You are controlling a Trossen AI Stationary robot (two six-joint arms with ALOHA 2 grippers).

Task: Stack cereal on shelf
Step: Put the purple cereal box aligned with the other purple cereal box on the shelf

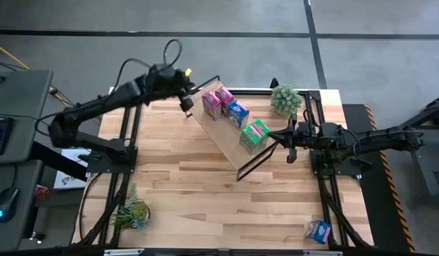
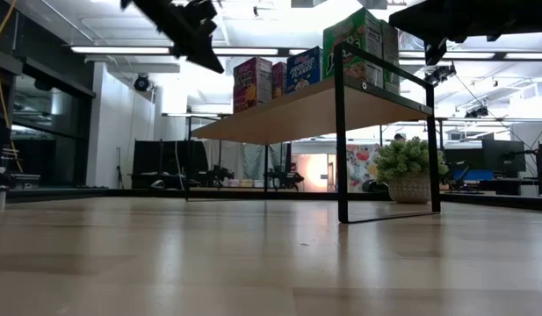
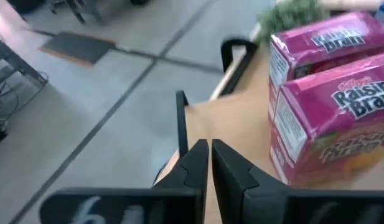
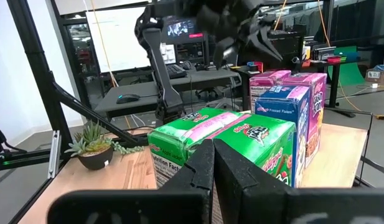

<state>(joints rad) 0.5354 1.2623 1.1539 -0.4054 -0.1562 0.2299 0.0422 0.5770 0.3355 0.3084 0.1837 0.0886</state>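
The shelf (image 1: 223, 133) stands slantwise on the table, a light-wood board on black frame ends. On it stand two pink cereal boxes (image 1: 213, 104), a blue one (image 1: 237, 114) and green ones (image 1: 255, 135); they also show in the low view (image 2: 251, 83). Another blue box (image 1: 317, 231) lies on the table near its near right corner. My left gripper (image 1: 185, 105) hovers shut by the shelf's far end, beside the pink boxes (image 3: 328, 106). My right gripper (image 1: 290, 148) is shut, level, just right of the green boxes (image 4: 241, 140).
One potted plant (image 1: 285, 99) stands at the table's far right, close behind the shelf and my right arm. A second plant (image 1: 131, 212) lies near the near left corner. Bare tabletop (image 1: 205, 192) lies between the shelf and the near edge.
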